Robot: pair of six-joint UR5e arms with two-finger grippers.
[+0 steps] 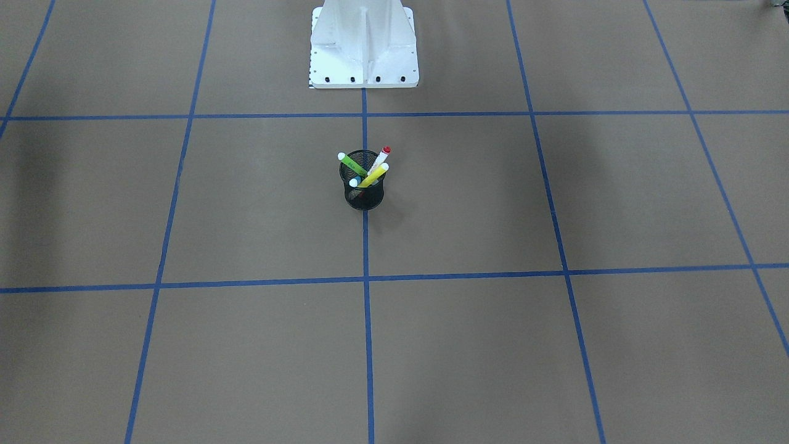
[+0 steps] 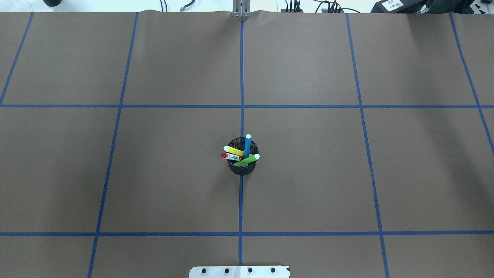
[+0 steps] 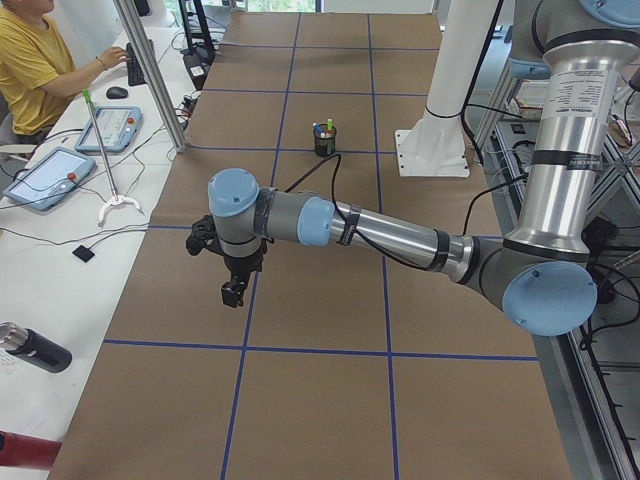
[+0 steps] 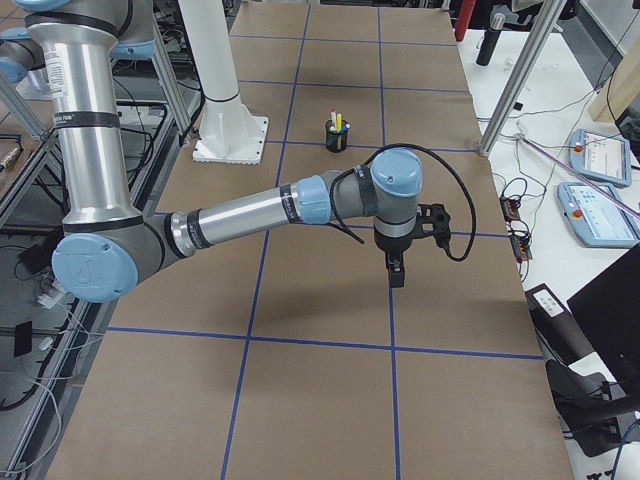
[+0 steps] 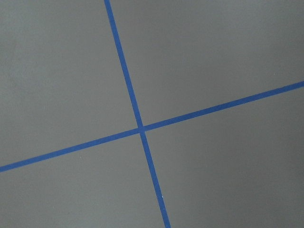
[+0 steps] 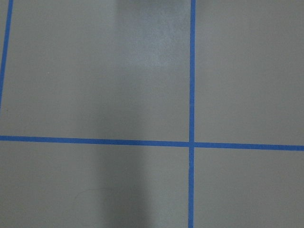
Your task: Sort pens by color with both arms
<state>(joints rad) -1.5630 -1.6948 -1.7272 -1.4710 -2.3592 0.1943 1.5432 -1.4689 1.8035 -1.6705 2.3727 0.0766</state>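
Four pens stand together in a black mesh cup (image 2: 242, 169) at the table's middle: a blue pen (image 2: 247, 146), a yellow pen (image 2: 233, 150), a green pen (image 2: 247, 161) and a white pen with a red cap (image 2: 230, 156). The cup also shows in the front-facing view (image 1: 364, 196). My left gripper (image 3: 232, 293) hangs over the table's left end, far from the cup. My right gripper (image 4: 396, 275) hangs over the right end. I cannot tell whether either is open or shut. Both wrist views show only brown table and blue tape.
The white pedestal (image 1: 363, 49) stands at the robot's side of the table. Blue tape lines (image 2: 241, 106) divide the brown surface into squares. An operator (image 3: 30, 60) sits at a side bench with tablets (image 3: 50, 175) and a black bottle (image 3: 35, 348).
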